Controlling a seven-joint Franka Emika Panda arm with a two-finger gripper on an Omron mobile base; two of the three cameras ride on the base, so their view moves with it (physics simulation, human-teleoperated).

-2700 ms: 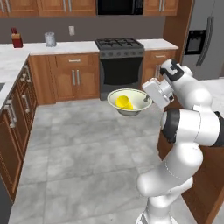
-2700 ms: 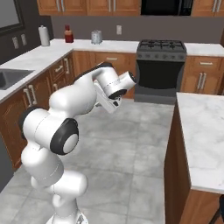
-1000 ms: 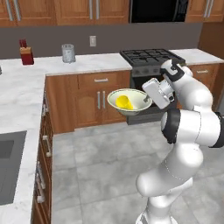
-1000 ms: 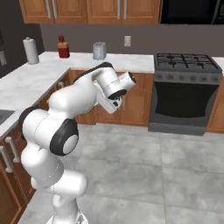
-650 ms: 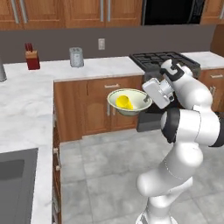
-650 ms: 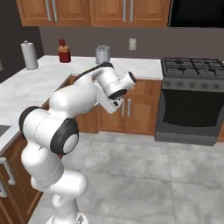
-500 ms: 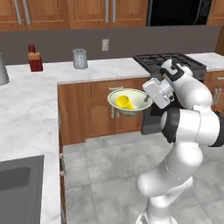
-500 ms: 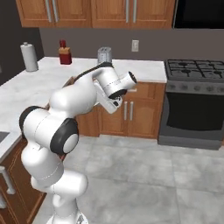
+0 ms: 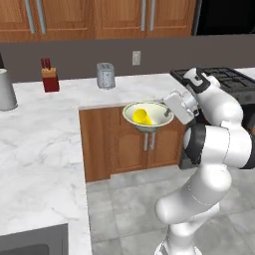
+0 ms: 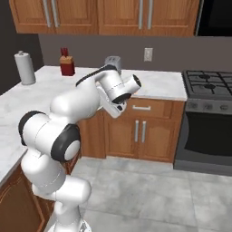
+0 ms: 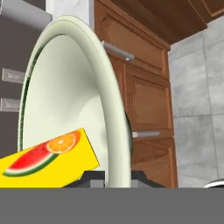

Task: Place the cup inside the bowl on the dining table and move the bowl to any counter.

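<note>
One bowl (image 9: 148, 116) is what your end effector (image 9: 172, 106) has pinched by the rim, fingers closed on its right-hand edge as you see it in the left base view, and the bowl hangs in the air above the floor, in front of the brown cabinet doors and just beside the corner of the desk (image 9: 45, 134). It sits roughly level, with its foot pointing down, and it touches neither the desk nor the cabinets. Inside it lies the cup (image 9: 143, 116), yellow, tipped on its side against the bowl's inner wall. In the hand view you look along the thin pale rim of the bowl (image 11: 74, 100) from very near, and the cup (image 11: 48, 158) rests low in the hollow, showing a picture of a watermelon slice and an orange slice on its yellow side. Behind the bowl in that view run the wooden cabinet fronts with their metal handles, and grey floor tiles beyond. On the white marble desk by the back wall you can see a small metal toaster (image 9: 105, 75), a red block with dark handles sticking up (image 9: 49, 78), and a pale roll of paper towel (image 9: 5, 89) farther left. A dark sink (image 9: 34, 243) shows at the lower left edge of the left base view. To the right of the arm stands the black stove (image 10: 209, 122), its burners level with the desk top.
</note>
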